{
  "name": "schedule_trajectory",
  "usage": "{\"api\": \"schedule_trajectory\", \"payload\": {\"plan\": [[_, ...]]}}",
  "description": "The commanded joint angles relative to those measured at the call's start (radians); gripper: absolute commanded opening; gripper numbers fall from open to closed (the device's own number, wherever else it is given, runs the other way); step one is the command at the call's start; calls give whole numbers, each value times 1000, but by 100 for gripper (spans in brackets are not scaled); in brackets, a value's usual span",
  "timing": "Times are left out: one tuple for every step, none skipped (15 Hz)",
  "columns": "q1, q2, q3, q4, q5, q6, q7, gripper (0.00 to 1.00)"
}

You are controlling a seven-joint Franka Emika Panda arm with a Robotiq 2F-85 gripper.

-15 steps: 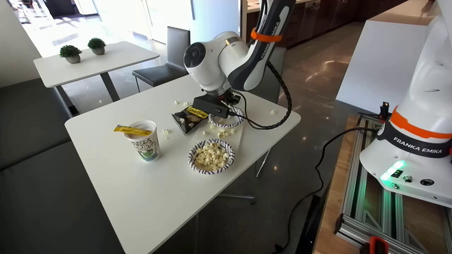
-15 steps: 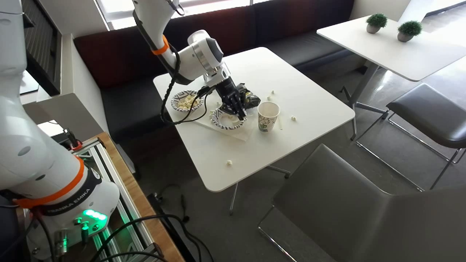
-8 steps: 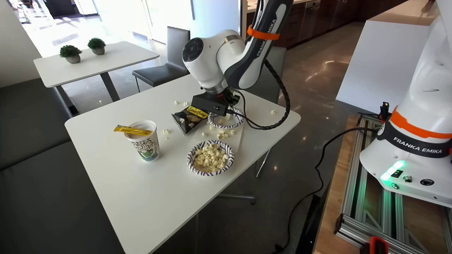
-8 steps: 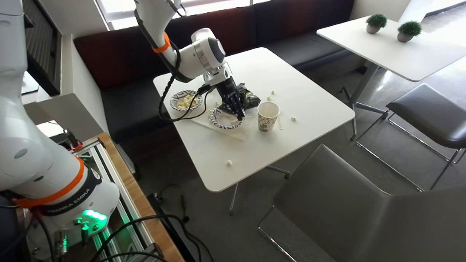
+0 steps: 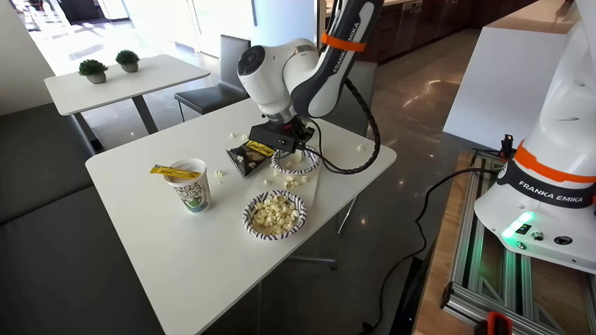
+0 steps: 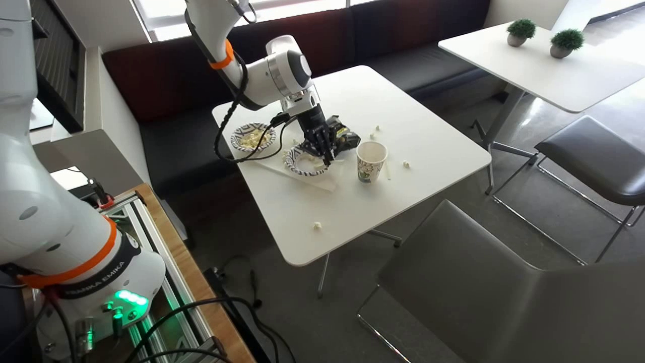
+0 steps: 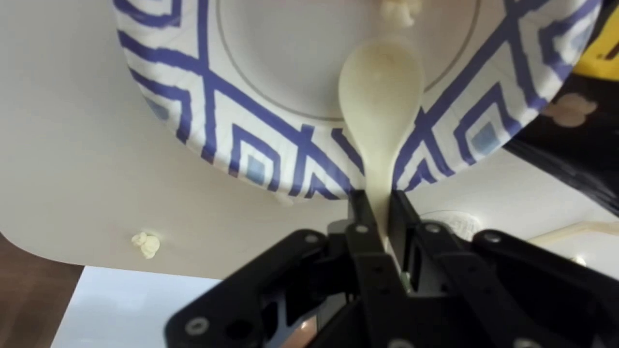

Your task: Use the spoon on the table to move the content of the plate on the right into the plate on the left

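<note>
I have the fingers (image 7: 404, 212) clamped on the spoon (image 7: 382, 92) by its handle, the correct hold point, clear of the scoop end, since I judge it light, slightly flexible and liable to twist if loaded off-centre. Ahead of the fingers, the smooth, cream-white oval scoop reaches over the rim of the patterned plate (image 7: 261, 121), contact undetermined, with popcorn (image 7: 401, 10), presumably light and brittle, just beyond its tip.

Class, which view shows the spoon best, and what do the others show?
The wrist view: the spoon shows up close, bowl whole, handle held by the gripper. In both exterior views it is tiny at best, pale against the plate beneath it, hard to make out.
</note>
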Motion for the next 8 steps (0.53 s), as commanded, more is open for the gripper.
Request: {"api": "schedule_trajectory", "payload": {"plan": [[-8,0,10,-3,55,32,-43,3],[-8,-3,9,-4,63,34,-49,3],[-8,-5,9,-5,73,37,-56,3],[-8,-9,8,-6,82,41,-64,3],[-7,-12,7,-7,91,45,-71,3],[-7,-18,6,-9,101,50,-78,3],[-6,-23,4,-11,111,55,-85,3],[-5,-29,3,-13,121,59,-92,3]]}}
